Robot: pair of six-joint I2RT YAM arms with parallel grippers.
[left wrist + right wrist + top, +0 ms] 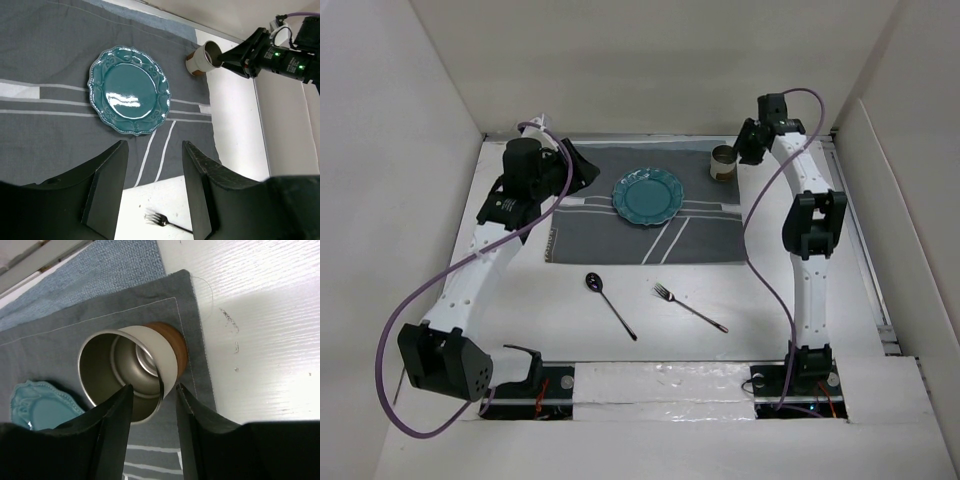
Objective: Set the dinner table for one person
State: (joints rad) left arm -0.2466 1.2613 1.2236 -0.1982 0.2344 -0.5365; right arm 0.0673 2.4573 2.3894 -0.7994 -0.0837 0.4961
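Note:
A dark grey striped placemat (700, 235) lies on the white dinner table (520, 300). A teal plate (646, 196) sits on its middle and also shows in the left wrist view (129, 90). A metal cup (723, 160) with a white wall and brown base stands on the mat's far right corner. My right gripper (153, 386) is open, its jaws straddling the near rim of the cup (100, 365) without closing on it. My left gripper (154, 145) is open and empty above the mat's left part. A fork (688, 307) and a spoon (610, 305) lie on the table in front of the mat.
White walls enclose the table on the left, back and right. A lighter blue cloth (115, 270) shows under the mat's far edge. A rail (865, 250) runs along the right side. The fork (160, 220) lies well away from my left fingers.

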